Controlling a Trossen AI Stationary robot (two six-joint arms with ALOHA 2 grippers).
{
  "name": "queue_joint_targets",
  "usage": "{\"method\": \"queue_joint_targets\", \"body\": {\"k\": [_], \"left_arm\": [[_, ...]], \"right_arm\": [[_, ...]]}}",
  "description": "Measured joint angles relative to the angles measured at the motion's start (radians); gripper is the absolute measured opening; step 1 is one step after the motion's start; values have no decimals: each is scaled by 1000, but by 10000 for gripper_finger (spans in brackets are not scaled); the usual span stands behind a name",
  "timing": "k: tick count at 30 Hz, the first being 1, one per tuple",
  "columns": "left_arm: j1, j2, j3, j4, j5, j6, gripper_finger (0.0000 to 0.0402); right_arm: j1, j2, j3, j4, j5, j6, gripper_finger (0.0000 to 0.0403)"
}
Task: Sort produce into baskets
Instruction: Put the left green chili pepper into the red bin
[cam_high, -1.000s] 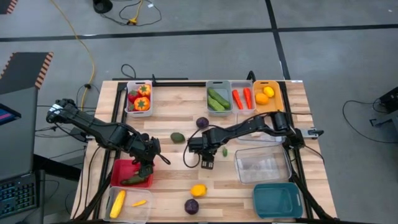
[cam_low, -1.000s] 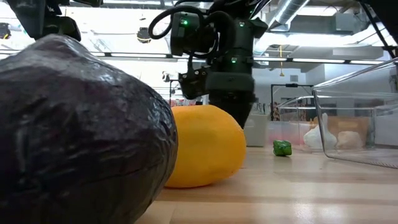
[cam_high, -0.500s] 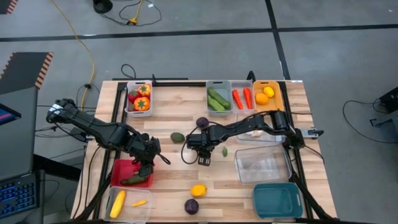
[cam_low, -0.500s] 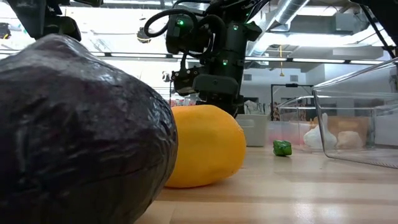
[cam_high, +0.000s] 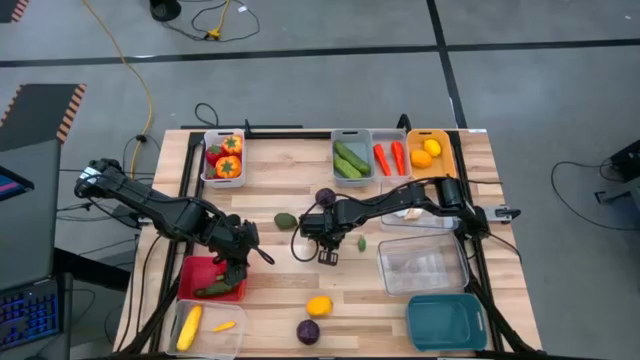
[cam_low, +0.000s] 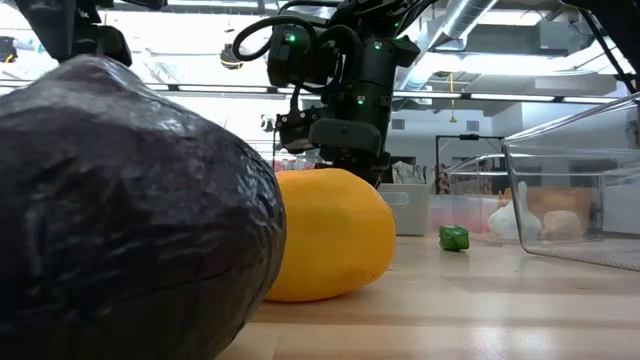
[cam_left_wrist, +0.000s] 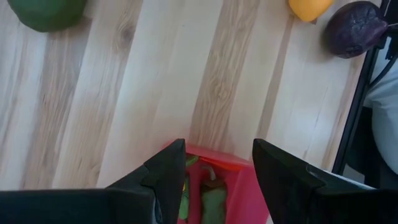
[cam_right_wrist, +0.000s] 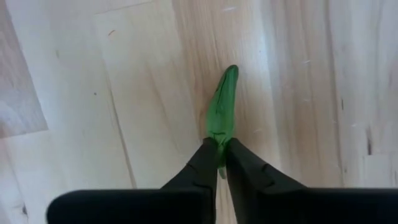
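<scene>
My right gripper (cam_high: 328, 256) is at mid table, shut on a thin green pepper (cam_right_wrist: 224, 102). My left gripper (cam_high: 236, 268) is open and empty over the red basket (cam_high: 195, 272), which holds green pieces (cam_left_wrist: 211, 199). Loose on the table lie a green avocado (cam_high: 286, 220), a purple round (cam_high: 325, 197), a small green piece (cam_high: 362, 242), a lemon (cam_high: 319, 305) and another purple round (cam_high: 308, 331). In the low view the right gripper (cam_low: 345, 160) shows behind the lemon (cam_low: 320, 235). My right gripper pinches the pepper by one end (cam_right_wrist: 219, 138) between its two fingertips. The rest of the pepper sticks out forward past the fingers, along their line. The fingers slant down from above. I cannot tell whether the pepper touches the boards.
Along the far edge stand bins with tomatoes and peppers (cam_high: 224, 157), cucumbers (cam_high: 351, 157), carrots (cam_high: 390, 157) and lemons (cam_high: 428, 152). At the right are a clear bin with garlic (cam_high: 410, 212), a clear bin (cam_high: 422, 264) and a teal bin (cam_high: 445, 322). A white bin with corn (cam_high: 205, 327) is at the near left.
My right gripper has risen and gone a little toward the table's left and far edges, and has closed.
</scene>
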Motion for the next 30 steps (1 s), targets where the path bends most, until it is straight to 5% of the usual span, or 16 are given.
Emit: {"method": "queue_joint_targets", "body": {"k": [10,21,30], "left_arm": [[0,0,0,8,-53,7,173],[0,0,0,108,-250,261,173],[0,0,0,131,-317,326,173]], "right_arm": [[0,-1,15,-33,-13,0,48],[12,-2,209,-102,-39,-36,48],[48,-2,343,18,-39,-131,48]]}}
